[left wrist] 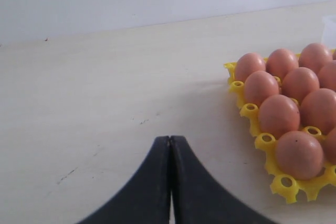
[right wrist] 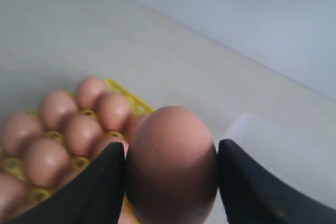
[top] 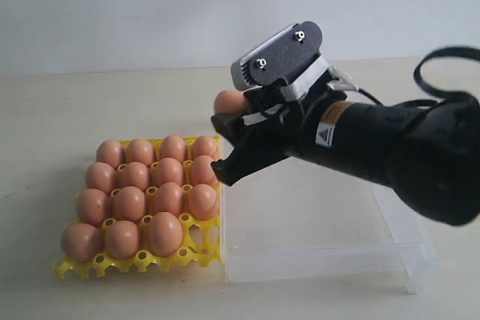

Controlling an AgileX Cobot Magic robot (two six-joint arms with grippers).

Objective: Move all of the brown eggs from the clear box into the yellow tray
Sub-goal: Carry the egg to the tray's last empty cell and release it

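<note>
A smooth, matte orange-brown egg (right wrist: 170, 156), plainly oval, is pinched between the black fingers of the right gripper (right wrist: 170, 182), raised in the air above where the yellow tray (top: 97, 266) and the clear box (top: 405, 254) meet. Fifteen matching brown eggs (top: 129, 204) sit in the lattice tray's cups, with one corner cup open. The left gripper (left wrist: 169, 145), jaws pressed together on nothing, is held well above the table (left wrist: 79, 103) beside the tray.

A pale table (top: 60, 110) carries a yellow tray (top: 199, 243) (lower left) just beside a clear box (top: 315, 261), lower right.
</note>
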